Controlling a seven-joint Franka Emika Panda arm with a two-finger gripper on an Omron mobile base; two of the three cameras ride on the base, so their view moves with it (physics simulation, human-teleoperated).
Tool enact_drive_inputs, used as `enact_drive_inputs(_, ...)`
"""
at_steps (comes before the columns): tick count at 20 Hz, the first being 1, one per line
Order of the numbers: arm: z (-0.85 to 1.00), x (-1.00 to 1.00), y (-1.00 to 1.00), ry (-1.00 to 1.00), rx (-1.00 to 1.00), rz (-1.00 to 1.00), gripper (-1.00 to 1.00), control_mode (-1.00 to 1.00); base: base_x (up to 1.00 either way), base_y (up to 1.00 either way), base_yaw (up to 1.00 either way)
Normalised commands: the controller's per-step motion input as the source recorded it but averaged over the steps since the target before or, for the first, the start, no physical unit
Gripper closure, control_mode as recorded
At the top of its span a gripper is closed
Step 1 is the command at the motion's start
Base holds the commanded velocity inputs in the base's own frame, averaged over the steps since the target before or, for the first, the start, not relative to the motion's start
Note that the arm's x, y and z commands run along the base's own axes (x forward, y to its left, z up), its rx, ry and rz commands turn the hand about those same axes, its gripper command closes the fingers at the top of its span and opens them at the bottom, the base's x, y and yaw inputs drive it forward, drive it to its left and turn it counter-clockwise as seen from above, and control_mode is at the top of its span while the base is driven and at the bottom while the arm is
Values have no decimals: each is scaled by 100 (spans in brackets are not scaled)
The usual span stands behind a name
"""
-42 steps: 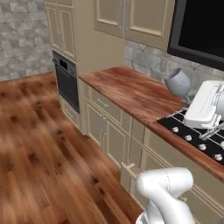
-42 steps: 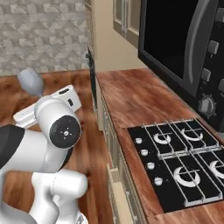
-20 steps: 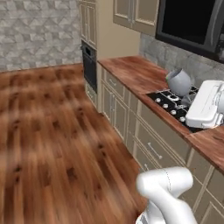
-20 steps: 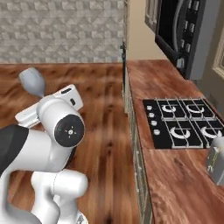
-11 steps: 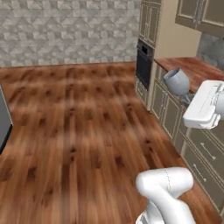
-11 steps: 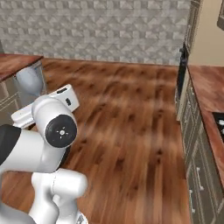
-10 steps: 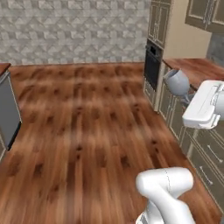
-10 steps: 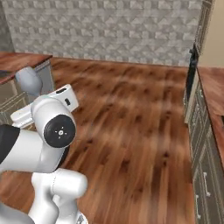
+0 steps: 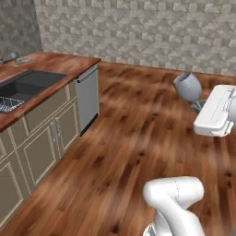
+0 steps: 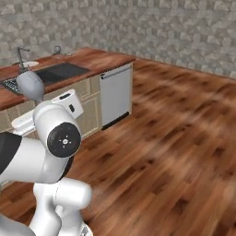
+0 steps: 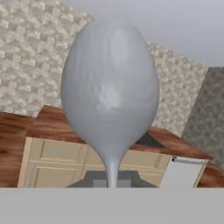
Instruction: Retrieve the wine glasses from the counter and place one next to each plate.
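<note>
gripper [image 11: 113, 181] closed tight on the thin stem of a wine glass [image 11: 110, 94], bowl rising large and grey-blue straight ahead in the hand view, stem pinched between the two dark tips at the bottom. same glass seen from the left base view [image 9: 187, 85] held out beyond the white hand, bowl tilted away over the wooden floor [image 9: 138, 138], foot hidden by the hand. from the right base view, glass [image 10: 31, 85] sticking up above the white arm, bowl in front of the counter edge as the camera sees it, carried in the air and resting on nothing.

counter [image 9: 50, 62] of reddish-brown wood along the left of the left base view, with a dark sink [image 9: 25, 84] sunk into it and beige cupboards [image 9: 41, 138] below. grey dishwasher front [image 9: 87, 99] at the end of the cupboard run. tap [image 10: 20, 56] standing behind the sink in the right base view, with something small further along the counter, too small to make out. stone-patterned wall [image 9: 138, 27] across the back. beyond the glass in the hand view, more beige cupboard fronts [image 11: 57, 164] under a wooden top.
</note>
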Motion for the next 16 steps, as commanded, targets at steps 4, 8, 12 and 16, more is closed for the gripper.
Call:
enact_drive_inputs(4,0,0,0,0,0,0,100,100,100,-79,21)
enact_drive_inputs(8,0,0,0,0,0,0,100,100,100,-38,11)
enact_drive_inputs(12,0,0,0,0,0,0,100,100,100,38,19)
enact_drive_inputs(16,0,0,0,0,0,0,100,100,100,-3,51)
